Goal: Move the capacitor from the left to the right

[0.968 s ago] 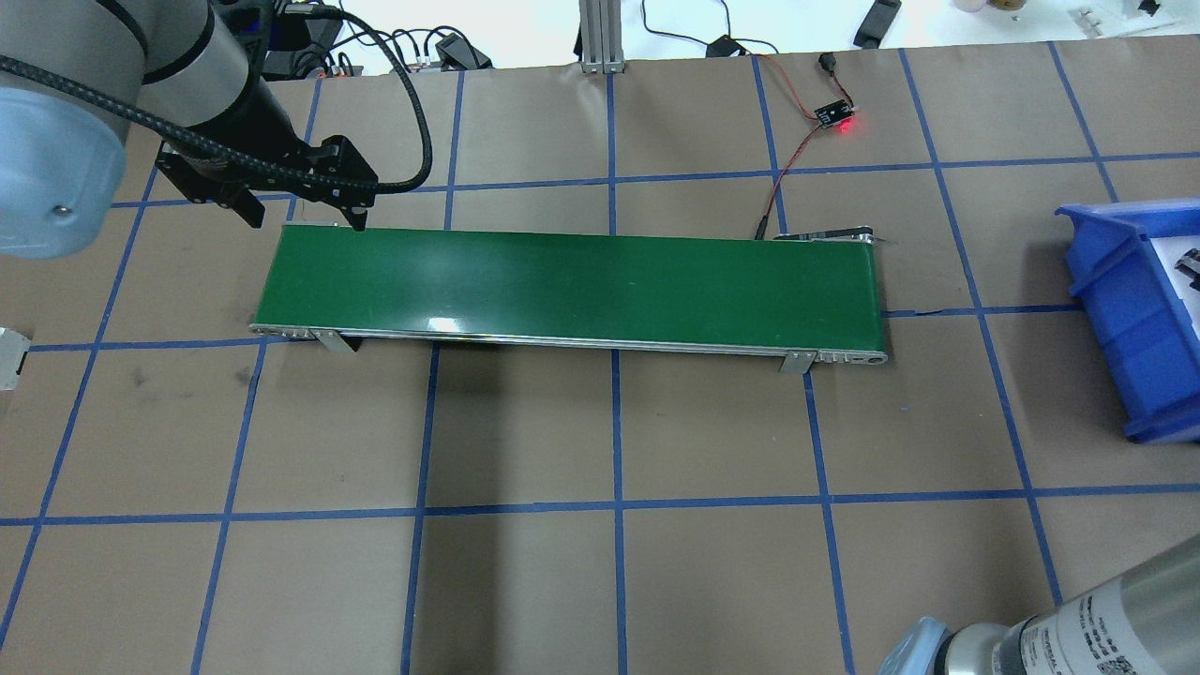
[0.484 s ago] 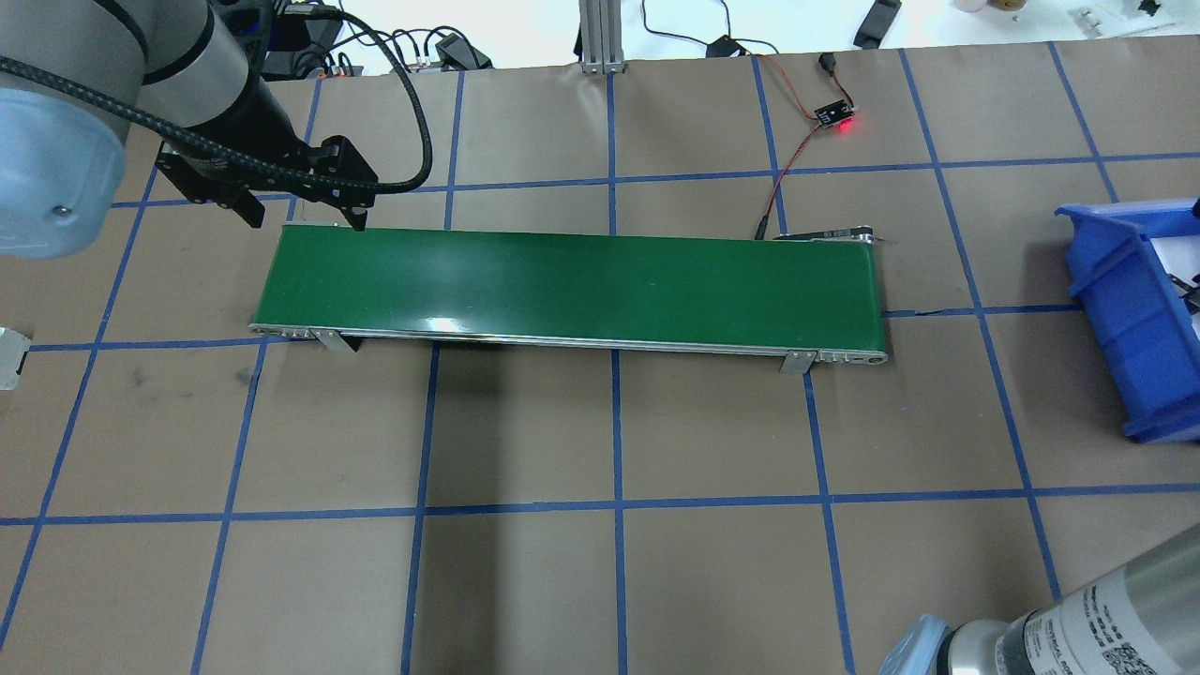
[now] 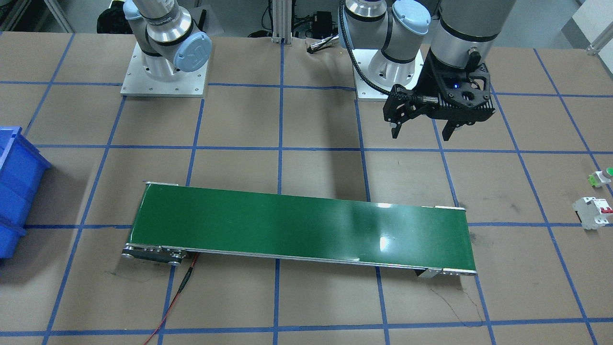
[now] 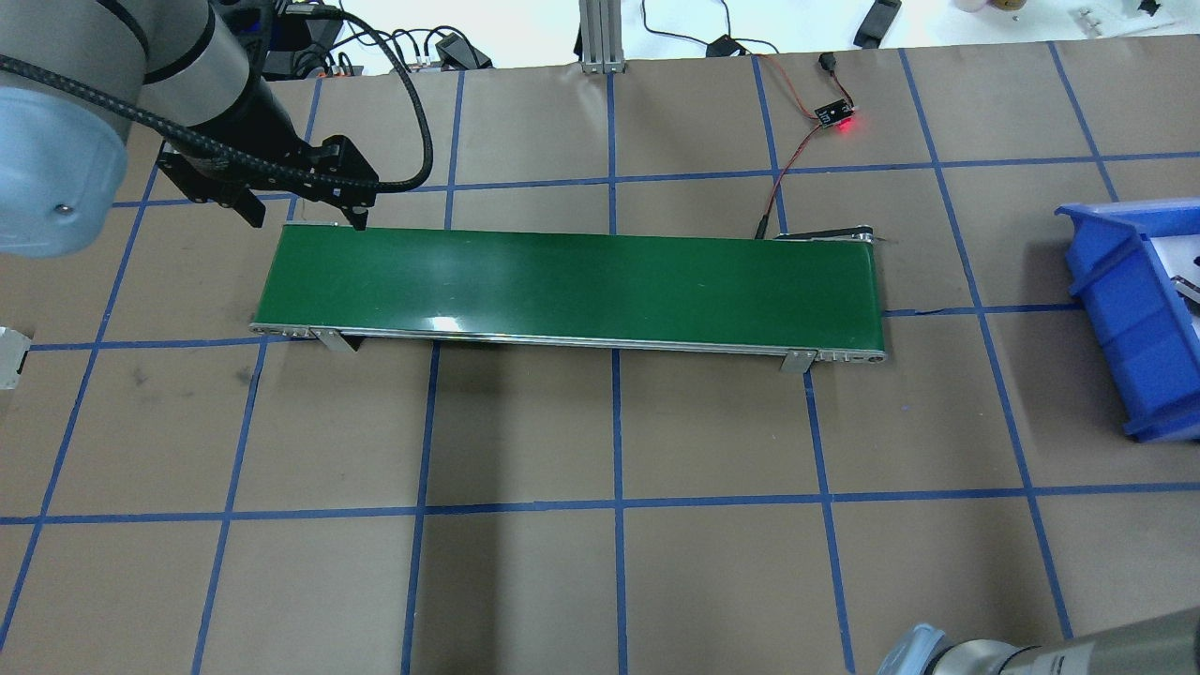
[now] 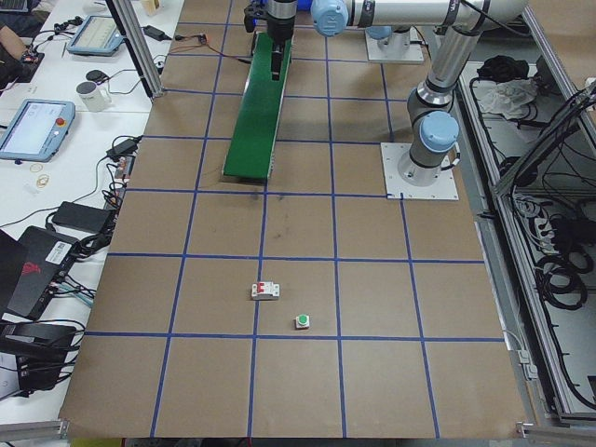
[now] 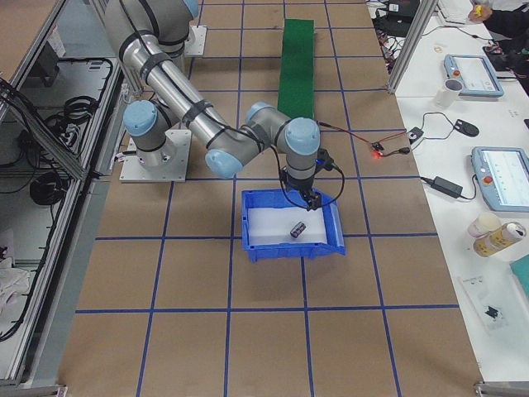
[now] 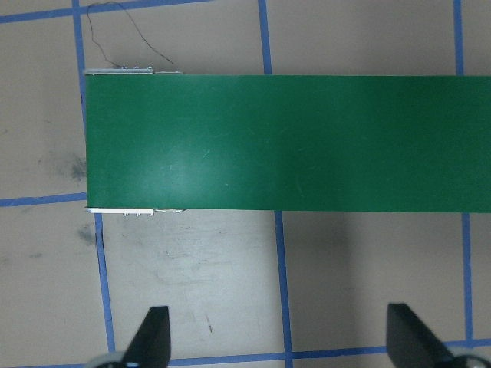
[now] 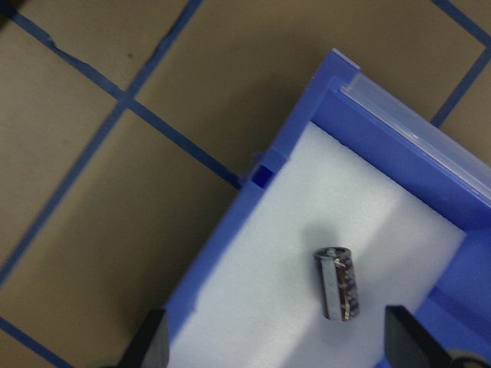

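The capacitor (image 8: 337, 282), a small dark cylinder with a silvery end, lies on its side on the white foam inside the blue bin (image 8: 230, 230). It also shows in the exterior right view (image 6: 298, 228). My right gripper (image 8: 280, 341) is open and empty above the bin, apart from the capacitor; it shows over the bin's far rim in the exterior right view (image 6: 310, 197). My left gripper (image 4: 307, 221) is open and empty, hovering at the left end of the green conveyor belt (image 4: 572, 286) on its far side.
The blue bin (image 4: 1116, 309) stands to the right of the belt. A white circuit breaker (image 3: 593, 212) and a green push button (image 3: 602, 176) lie left of the belt. A small sensor board with a red light (image 4: 834, 117) and its wires sit behind the belt.
The right arm's segment at the bottom right of the overhead view has slid lower and further out of frame. The left arm has barely moved.
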You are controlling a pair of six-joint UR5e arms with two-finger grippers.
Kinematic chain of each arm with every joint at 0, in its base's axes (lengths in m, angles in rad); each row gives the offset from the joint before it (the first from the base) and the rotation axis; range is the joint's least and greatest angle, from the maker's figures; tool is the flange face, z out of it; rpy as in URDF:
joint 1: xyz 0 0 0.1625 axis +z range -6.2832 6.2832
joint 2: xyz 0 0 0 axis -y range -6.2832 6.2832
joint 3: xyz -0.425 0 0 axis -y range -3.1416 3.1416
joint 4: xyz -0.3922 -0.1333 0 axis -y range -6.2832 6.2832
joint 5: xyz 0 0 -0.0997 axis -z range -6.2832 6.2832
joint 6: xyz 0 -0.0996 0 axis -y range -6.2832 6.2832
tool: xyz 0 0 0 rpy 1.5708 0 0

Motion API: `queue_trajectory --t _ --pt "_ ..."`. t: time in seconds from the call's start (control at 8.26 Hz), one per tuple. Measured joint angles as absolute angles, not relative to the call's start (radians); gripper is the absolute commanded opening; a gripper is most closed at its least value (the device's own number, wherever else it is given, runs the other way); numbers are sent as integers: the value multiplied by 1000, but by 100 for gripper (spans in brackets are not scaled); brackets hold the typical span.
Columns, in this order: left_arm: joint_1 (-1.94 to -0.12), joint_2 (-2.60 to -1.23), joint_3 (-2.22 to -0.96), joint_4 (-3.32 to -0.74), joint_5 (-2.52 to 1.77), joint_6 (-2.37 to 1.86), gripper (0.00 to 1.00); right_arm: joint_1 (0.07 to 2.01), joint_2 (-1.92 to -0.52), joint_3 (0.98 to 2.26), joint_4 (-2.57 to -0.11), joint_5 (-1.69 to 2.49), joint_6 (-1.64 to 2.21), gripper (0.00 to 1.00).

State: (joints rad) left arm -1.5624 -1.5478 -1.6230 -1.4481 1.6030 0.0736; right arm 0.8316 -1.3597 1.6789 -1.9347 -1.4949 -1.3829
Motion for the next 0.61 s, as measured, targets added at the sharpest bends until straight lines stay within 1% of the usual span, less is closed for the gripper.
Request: queue_trajectory --t 0.36,0.61 --pt "-1562 -1548 -1623 -1448 1603 74 100 1019 -1525 1635 -1700 -1495 -1062 100" --pt "-1562 -1548 -1624 -1448 1603 74 100 1210 -1587 1619 -1591 -1499 -698 100"
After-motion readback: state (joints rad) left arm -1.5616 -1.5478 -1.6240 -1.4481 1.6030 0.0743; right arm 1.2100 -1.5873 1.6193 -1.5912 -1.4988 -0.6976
